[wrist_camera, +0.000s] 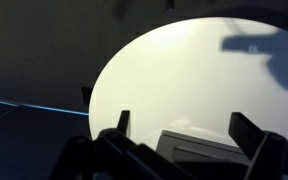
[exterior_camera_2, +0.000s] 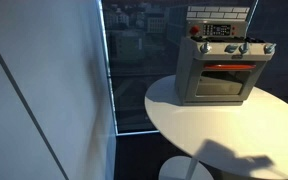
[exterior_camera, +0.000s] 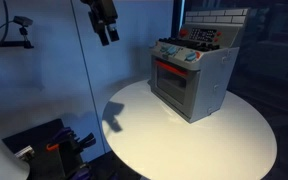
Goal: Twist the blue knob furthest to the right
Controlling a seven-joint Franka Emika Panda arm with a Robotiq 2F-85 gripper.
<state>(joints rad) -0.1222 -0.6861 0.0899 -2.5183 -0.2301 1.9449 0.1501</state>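
Observation:
A toy stove (exterior_camera: 192, 80) stands on a round white table (exterior_camera: 154, 130); it also shows in an exterior view (exterior_camera_2: 222, 70). A row of blue knobs runs along its front top edge (exterior_camera_2: 234, 47), the rightmost one (exterior_camera_2: 268, 48) at the end. In an exterior view the knobs (exterior_camera: 176, 52) are small and blurred. My gripper (exterior_camera: 106, 22) hangs high above the table's left side, well apart from the stove, fingers open and empty. In the wrist view my gripper (wrist_camera: 184, 125) is open, with the stove's top (wrist_camera: 199, 145) between the fingers far below.
The table (exterior_camera_2: 224, 130) stands on a pedestal next to a window wall (exterior_camera_2: 134, 70). A camera on a stand (exterior_camera: 22, 22) and dark equipment with cables (exterior_camera: 54, 145) sit at the left. My gripper's shadow (wrist_camera: 259, 45) falls on the table.

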